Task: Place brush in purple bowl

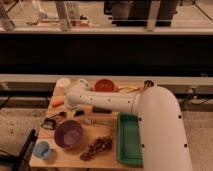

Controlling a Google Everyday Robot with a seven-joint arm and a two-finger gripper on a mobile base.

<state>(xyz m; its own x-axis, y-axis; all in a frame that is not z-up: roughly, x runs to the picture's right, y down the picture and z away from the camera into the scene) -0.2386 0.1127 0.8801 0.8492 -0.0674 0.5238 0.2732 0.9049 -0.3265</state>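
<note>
The brush [54,120] lies on the wooden table [107,156] at the left. Its dark squarish head points left, and its black handle runs right toward my arm. The purple bowl [69,134] stands upright just in front of the brush, and nothing shows inside it. My gripper [70,107] is at the end of the white arm. It hangs over the table's left side, just above and right of the brush handle and behind the bowl. The arm hides most of it.
An orange-brown bowl [104,86] and a white cup [62,82] stand at the back. An orange item [56,102] lies left of the arm. A silvery utensil [98,121], dark grapes [97,145], a green tray [129,142] and a light-blue cup [42,149] are nearer the front.
</note>
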